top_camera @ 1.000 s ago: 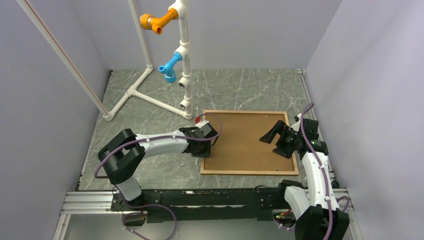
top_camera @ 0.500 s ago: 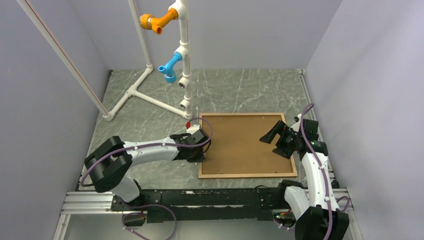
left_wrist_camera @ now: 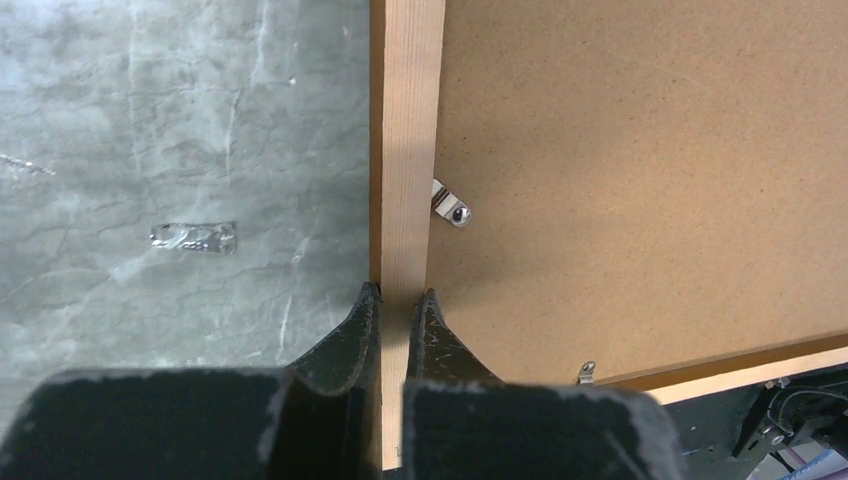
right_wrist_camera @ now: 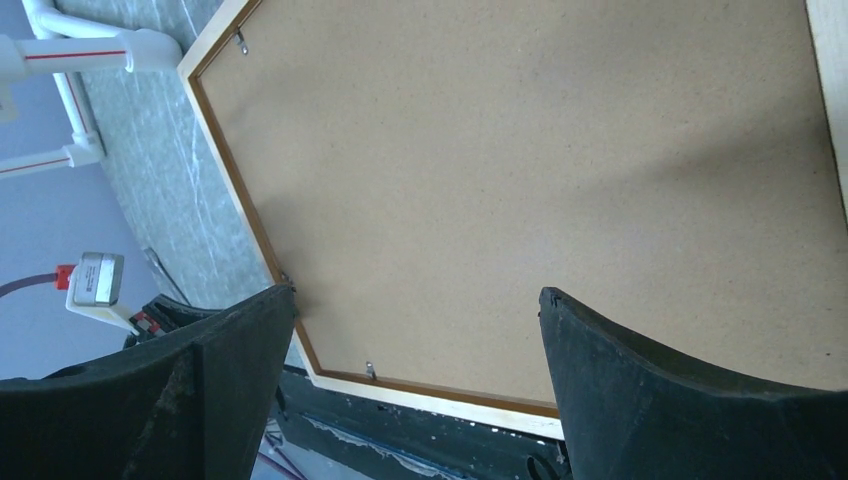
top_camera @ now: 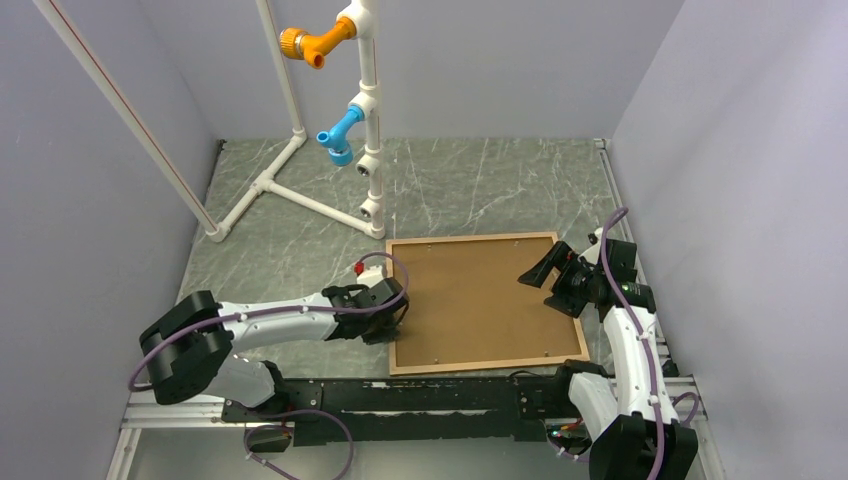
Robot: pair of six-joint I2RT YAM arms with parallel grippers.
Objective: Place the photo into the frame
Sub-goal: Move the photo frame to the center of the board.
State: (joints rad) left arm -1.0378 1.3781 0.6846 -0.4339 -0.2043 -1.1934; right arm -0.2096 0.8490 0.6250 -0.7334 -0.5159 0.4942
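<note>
- the frame (top_camera: 400, 300) lies flat on the bench (top_camera: 480, 180) with its back up, in the near right part of the surface, in front of the two arm bases.
- only its back shows: a thin light wood border around a plain brown hardboard backing (top_camera: 480, 300).
- its long axis runs roughly left to right across the bench. it is skewed a little, so the right end of the near edge sits farther from the arms than the left end.
- the near left corner is close to the black rail (top_camera: 420, 395) that carries the arms.
- small metal turn clips (left_wrist_camera: 450, 205) sit at the inner edge of the border, resting on the backing.
- the left end effector (top_camera: 393, 325) is pinched narrow on the left side rail of the frame, near the near left corner. in the left wrist view one finger (left_wrist_camera: 350, 340) sits on the outer side of the rail and the other on the backing side.
- the right end effector (top_camera: 548, 292) stands wide, with nothing between its fingers, over the right side of the backing. whether it touches the frame cannot be told.
- the bench is grey-green with pale marble veining. a small clear strip of tape (left_wrist_camera: 195, 237) lies on it just left of the frame.
- a white pipe stand (top_camera: 370, 120) rises at the far left, with an orange fitting (top_camera: 305, 42) above a blue fitting (top_camera: 338, 135).
- plain pale lavender-grey walls (top_camera: 720, 150) close in the back and both sides.
</note>
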